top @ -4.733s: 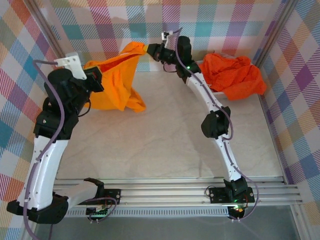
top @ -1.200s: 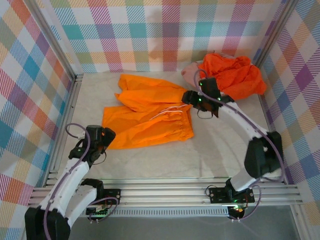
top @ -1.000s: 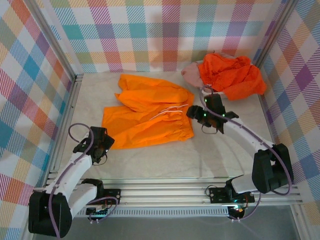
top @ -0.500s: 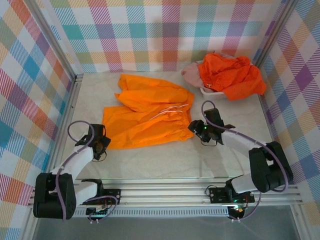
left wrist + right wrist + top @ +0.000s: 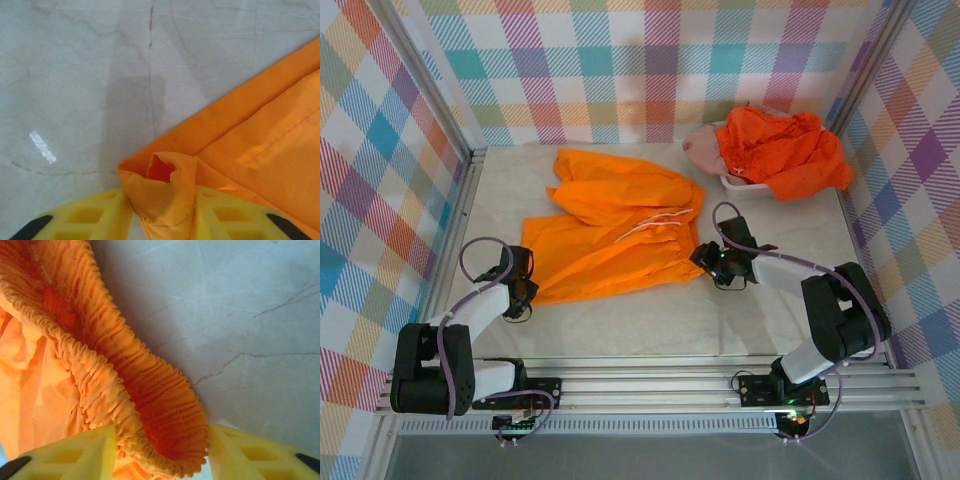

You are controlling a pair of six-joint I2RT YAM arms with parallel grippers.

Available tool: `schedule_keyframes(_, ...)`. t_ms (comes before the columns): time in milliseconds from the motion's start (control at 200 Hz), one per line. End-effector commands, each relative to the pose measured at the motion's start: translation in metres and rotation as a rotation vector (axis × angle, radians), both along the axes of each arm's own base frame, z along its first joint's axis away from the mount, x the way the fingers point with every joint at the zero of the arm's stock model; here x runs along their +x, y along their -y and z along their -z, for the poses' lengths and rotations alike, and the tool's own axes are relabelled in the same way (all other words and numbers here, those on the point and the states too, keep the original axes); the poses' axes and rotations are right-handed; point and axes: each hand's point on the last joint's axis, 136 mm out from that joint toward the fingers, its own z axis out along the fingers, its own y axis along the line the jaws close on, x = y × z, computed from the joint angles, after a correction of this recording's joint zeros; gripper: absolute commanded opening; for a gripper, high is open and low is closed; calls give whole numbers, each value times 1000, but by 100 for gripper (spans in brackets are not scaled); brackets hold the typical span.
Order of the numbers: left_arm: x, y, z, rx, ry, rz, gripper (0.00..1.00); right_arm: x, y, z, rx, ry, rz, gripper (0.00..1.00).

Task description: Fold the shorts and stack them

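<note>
Left gripper (image 5: pixel 524 289) is lying low on the table (image 5: pixel 650 315) at the near left. Its jaws are closing on the near-left hem corner of the spread orange shorts (image 5: pixel 620 235), with cloth bunching up between the yellow fingers (image 5: pixel 95 215). These shorts are lying flat at mid-table. Right gripper (image 5: pixel 713 262) is closing on the gathered waistband at their right edge, the cloth between its open fingers. At the far right, the basket (image 5: pixel 738 184) is holding the second orange shorts (image 5: pixel 785 150) and the pink shorts (image 5: pixel 700 148).

No readable text, no label or brand legible on the orange shorts (image 5: pixel 610 250), no numbers, no signs
</note>
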Motion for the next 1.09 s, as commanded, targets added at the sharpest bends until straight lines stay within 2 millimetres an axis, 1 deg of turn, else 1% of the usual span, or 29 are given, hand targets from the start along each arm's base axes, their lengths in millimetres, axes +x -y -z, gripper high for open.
schedule_keyframes(0, 30, 14, 4, -81, 104, 36, 29, 14, -6, -9, 6, 30, 1, 46)
schedule_keyframes(150, 33, 19, 7, -104, 106, 60, 22, 16, -10, -5, 14, 16, 0, 30)
schedule_keyframes(310, 38, 23, 2, -116, 114, 89, 11, 16, -14, -3, 30, 5, -5, 12)
schedule_keyframes(360, 41, 24, -2, -119, 123, 98, 6, 17, -13, -4, 27, 8, -1, 7)
schedule_keyframes(400, 42, 25, -8, -122, 131, 106, 2, 17, -12, -6, 23, 15, 0, 0)
schedule_keyframes(435, 47, 26, -17, -122, 156, 113, 0, 18, -11, -10, 19, 27, -1, 0)
schedule_keyframes(445, 43, 26, -17, -122, 139, 115, 0, 18, -11, -11, 18, 30, -1, 0)
schedule_keyframes(495, 44, 25, -29, -116, 154, 121, 0, 21, -10, -20, 12, 51, -4, 0)
schedule_keyframes(585, 51, 22, -66, -87, 215, 138, 0, 26, -8, -43, -10, 102, -22, 0)
schedule_keyframes(605, 53, 21, -75, -78, 229, 145, 0, 29, -8, -51, -13, 120, -28, 0)
schedule_keyframes(700, 58, 16, -126, -27, 309, 162, 0, 37, -6, -87, -35, 190, -53, 0)
schedule_keyframes(800, 66, 10, -184, 26, 409, 179, 0, 45, -4, -126, -45, 271, -62, 0)
schedule_keyframes(950, 77, 4, -266, 100, 533, 207, 0, 62, -3, -194, -42, 416, -77, 0)
schedule_keyframes(1090, 89, -2, -341, 183, 636, 230, 0, 76, -10, -262, -23, 562, -112, 0)
